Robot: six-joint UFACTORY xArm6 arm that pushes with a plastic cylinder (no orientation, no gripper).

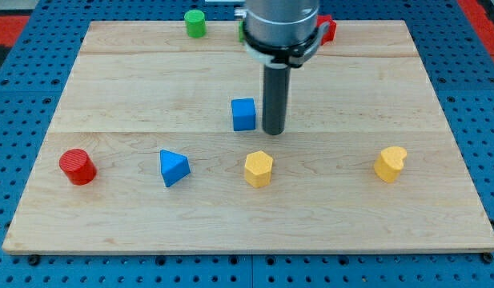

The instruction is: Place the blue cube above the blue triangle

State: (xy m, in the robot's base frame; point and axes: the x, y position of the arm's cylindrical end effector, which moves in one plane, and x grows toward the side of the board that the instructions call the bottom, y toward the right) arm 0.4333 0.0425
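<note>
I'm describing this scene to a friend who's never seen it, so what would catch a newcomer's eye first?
The thick dark rod dominates the middle of the wooden board, with my tip just to the view's right of the blue cube. Below and to the view's left lies the blue triangle, in a row with a red cylinder and two yellow blocks.

My tip [274, 131] beside blue cube [243, 114]

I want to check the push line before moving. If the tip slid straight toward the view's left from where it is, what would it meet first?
My tip sits just to the view's right of the blue cube, so the cube would be met first, almost at once. Depth is hard to judge, so contact may be slightly off-centre. The blue triangle lies lower left, off that line.
</note>
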